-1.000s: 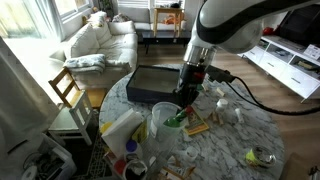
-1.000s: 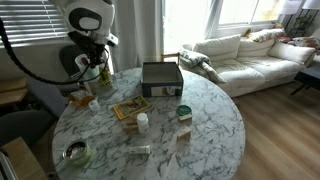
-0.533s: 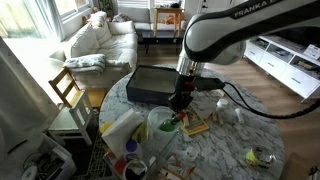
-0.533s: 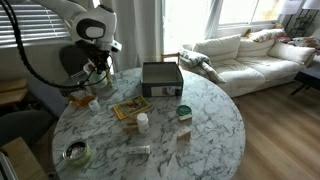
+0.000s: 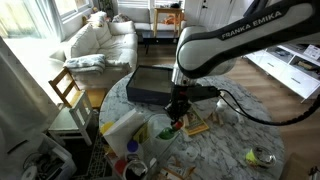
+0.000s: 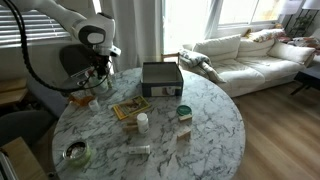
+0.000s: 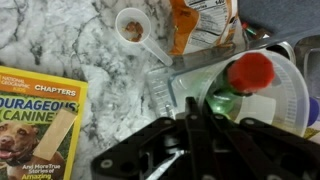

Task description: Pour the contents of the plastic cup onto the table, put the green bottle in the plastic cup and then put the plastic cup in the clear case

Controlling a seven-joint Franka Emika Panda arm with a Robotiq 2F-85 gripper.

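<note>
"Under the arm (image 5: 232,40) I have the round table (image 6: 205,135), white-grey marbled and cluttered. Behind it are a pale sofa (image 6: 240,50), a wood floor (image 6: 285,120) and bright windows (image 6: 190,20)."

"What changed in the last second?"

"I've brought the arm lower. The gripper (image 5: 177,113) has come down with the plastic cup (image 5: 160,127), staying at its rim. Clear case (image 5: 150,85) and yellow book (image 6: 131,108) have stayed put."

"Fingers?"

"Pressed together, black and blunt. In the wrist view they are at the cup's wall, pinching the rim."

"And the cup?"

"Near the table's edge, apart from a dark box, which lies toward the sofa. It is wide, round, milky translucent plastic, with a red-capped green container (image 7: 245,80) inside. The box is a shallow rectangle with dark opaque walls. Near the cup lie a clear round scoop (image 7: 131,24) with something brown in it, a crinkled orange snack bag (image 7: 200,25) and the glossy book."
</note>
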